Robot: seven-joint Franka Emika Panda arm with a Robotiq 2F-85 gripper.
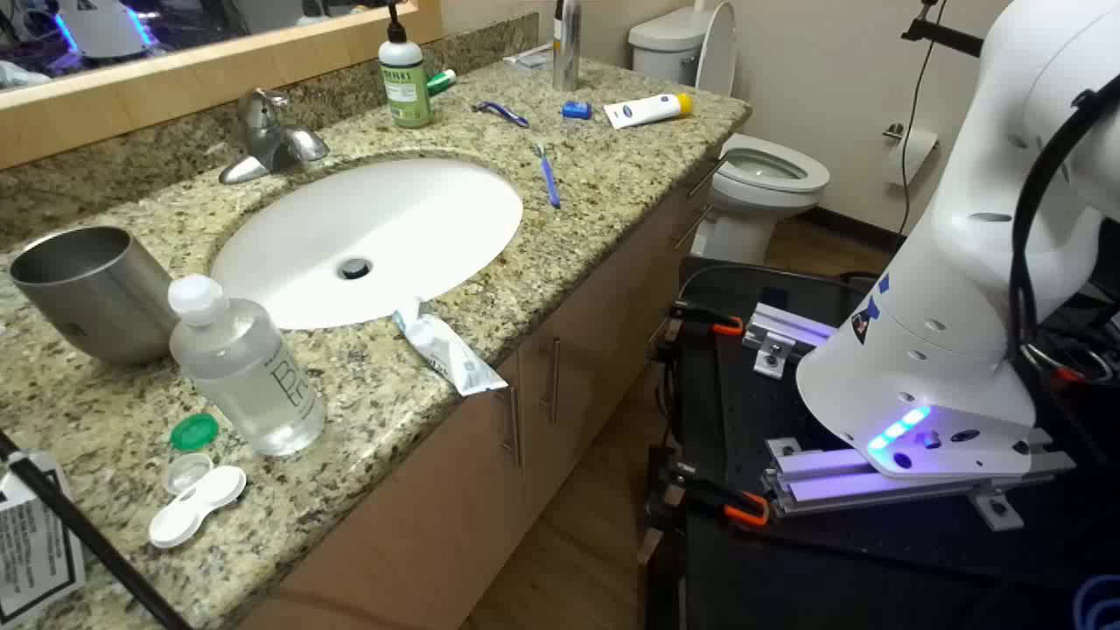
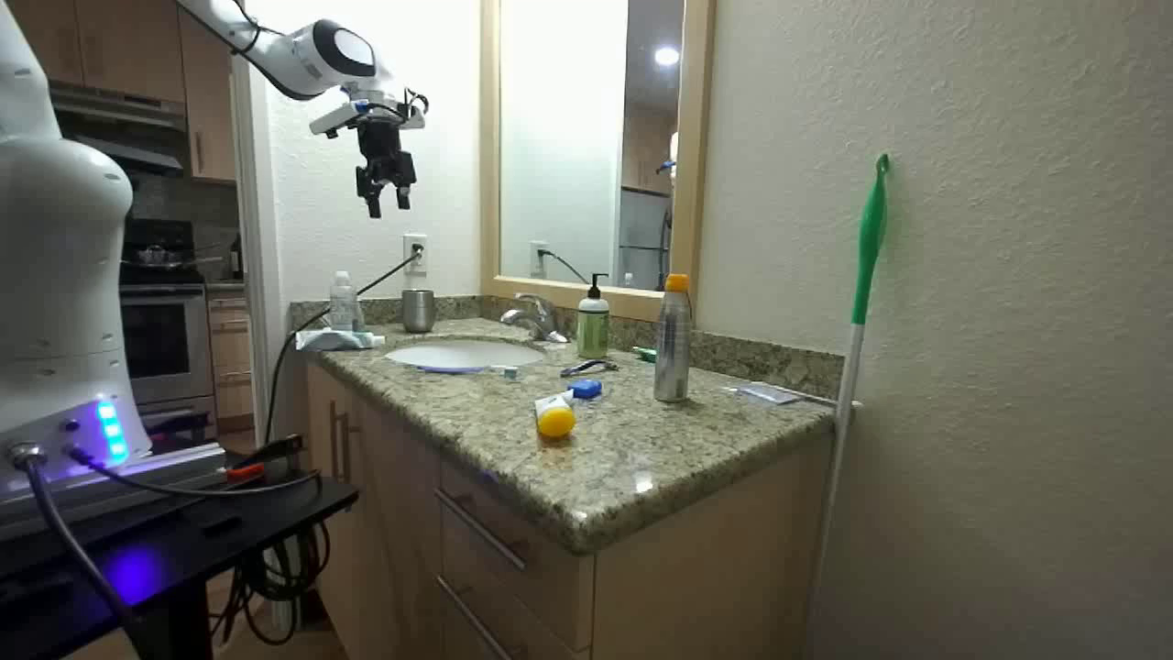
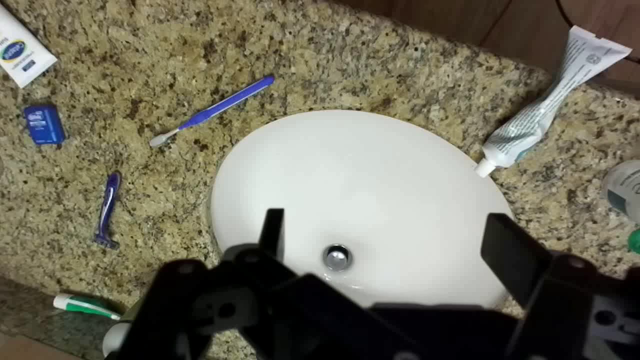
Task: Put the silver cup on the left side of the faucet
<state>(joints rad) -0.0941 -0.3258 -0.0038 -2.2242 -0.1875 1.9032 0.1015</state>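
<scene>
The silver cup (image 1: 109, 302) stands upright on the granite counter beside the sink, behind the clear water bottle in an exterior view; it also shows in an exterior view (image 2: 418, 312) near the back wall. The faucet (image 1: 273, 140) sits at the sink's back rim and shows in an exterior view too (image 2: 534, 317). My gripper (image 2: 389, 203) hangs high above the counter, pointing down, open and empty, well above the cup. In the wrist view the open fingers (image 3: 384, 220) are over the sink; the cup is out of view and the faucet does not show.
The water bottle (image 1: 249, 376) stands close to the cup. A toothpaste tube (image 1: 446, 350) lies at the sink's front rim. A green soap bottle (image 1: 406, 86) stands past the faucet, a metal bottle (image 2: 673, 348) farther along. A contact lens case (image 1: 198, 507) lies near the front edge.
</scene>
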